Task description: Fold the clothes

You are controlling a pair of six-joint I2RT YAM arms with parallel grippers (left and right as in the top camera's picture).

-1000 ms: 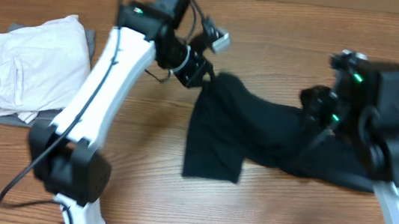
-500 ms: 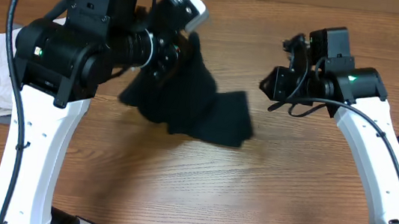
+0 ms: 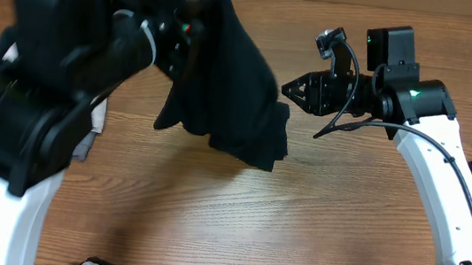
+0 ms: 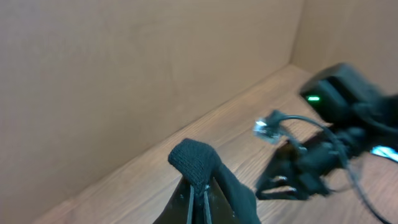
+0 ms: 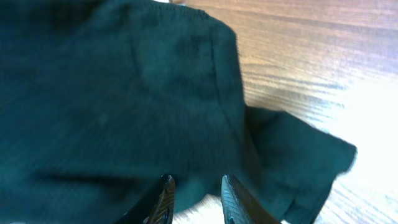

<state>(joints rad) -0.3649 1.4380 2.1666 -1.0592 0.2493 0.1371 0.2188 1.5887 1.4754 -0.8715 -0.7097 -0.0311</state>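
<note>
T-shirt (image 3: 230,105) hangs pinched in left jaws; right jaws seemingly apart.

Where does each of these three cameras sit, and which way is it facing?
Overhead: above the table, looking down; left arm and right arm show, black T-shirt hanging from the left.
Left wrist: on the left arm, facing the right arm past its left tool, shut on the T-shirt.
Right wrist: on the right arm, facing the T-shirt past its open right tool.
Shared: all see the T-shirt.
</note>
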